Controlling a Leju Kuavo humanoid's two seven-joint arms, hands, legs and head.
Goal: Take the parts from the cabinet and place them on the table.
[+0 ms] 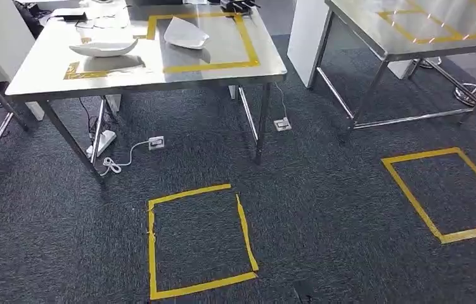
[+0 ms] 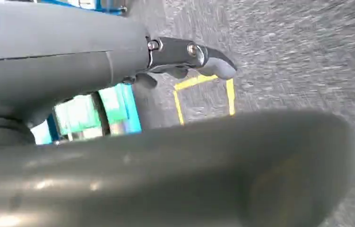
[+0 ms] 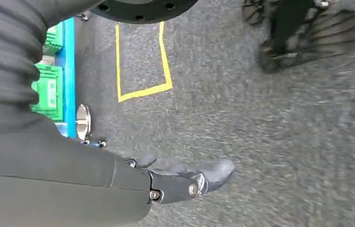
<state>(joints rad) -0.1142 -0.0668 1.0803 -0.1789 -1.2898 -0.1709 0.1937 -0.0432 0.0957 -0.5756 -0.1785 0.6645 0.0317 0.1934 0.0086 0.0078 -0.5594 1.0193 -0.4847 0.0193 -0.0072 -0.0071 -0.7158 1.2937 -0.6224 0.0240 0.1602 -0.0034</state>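
Steel table (image 1: 159, 73) ahead carries 2 white parts (image 1: 186, 33), well beyond both arms. Beside a blue-framed cabinet (image 2: 118, 106), the left hand (image 2: 192, 59) hangs over carpet, holding a large, smooth grey-looking part, fingers loosely extended. The right hand (image 3: 185, 179) hangs likewise, its fingers apart and bare, near the same cabinet.

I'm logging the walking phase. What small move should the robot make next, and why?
Probably a step forward toward the taped floor square in front of the table. The table, with white parts on it, stands well ahead. The right robot hand hangs over carpet holding nothing. A large grey shape lies beside the left robot hand, perhaps a part to deliver.
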